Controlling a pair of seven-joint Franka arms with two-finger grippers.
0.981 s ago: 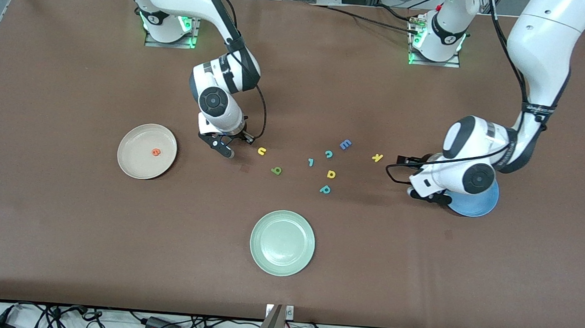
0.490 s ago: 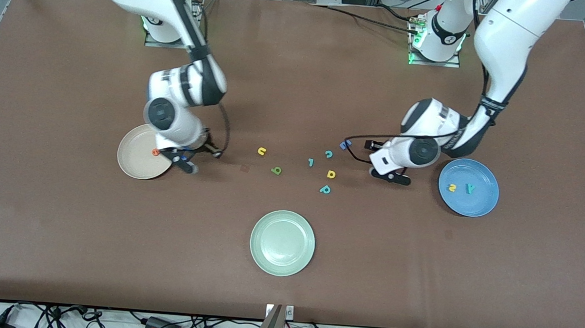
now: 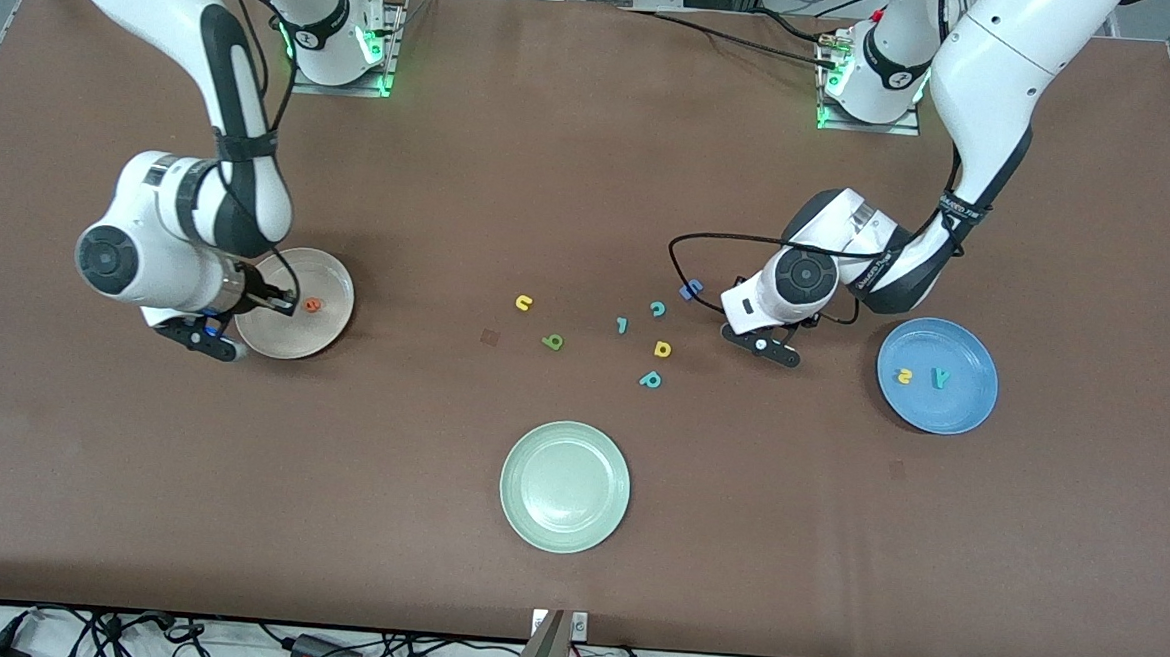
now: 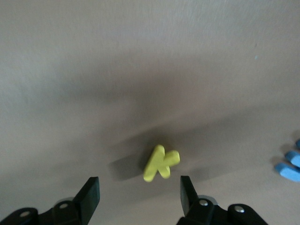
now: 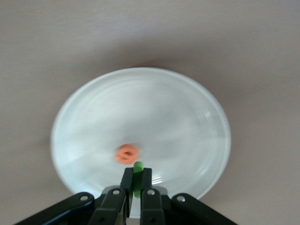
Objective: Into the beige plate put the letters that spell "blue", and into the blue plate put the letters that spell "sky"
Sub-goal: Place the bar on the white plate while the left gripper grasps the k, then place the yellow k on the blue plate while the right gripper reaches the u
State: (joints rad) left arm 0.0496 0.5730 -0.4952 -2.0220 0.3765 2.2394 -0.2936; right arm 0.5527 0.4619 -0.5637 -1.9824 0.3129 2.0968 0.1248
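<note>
Over the beige plate hangs my right gripper, shut on the dark green "l". An orange "e" lies in that plate. My left gripper is low over the yellow "k", open, a finger on each side and not touching it. In the front view that hand hides the "k". The blue plate holds the yellow "s" and teal "y". The yellow "u" and green "b" lie on the table mid-way between the plates.
Loose between the arms lie a small teal hooked letter, a teal "c", a yellow rounded letter, a teal "p" and a blue "E" beside the left hand. A pale green plate sits nearer the front camera.
The right arm swung from beside the "u" to over the beige plate. The left arm left the blue plate, uncovering "s" and "y", and came down over the "k".
</note>
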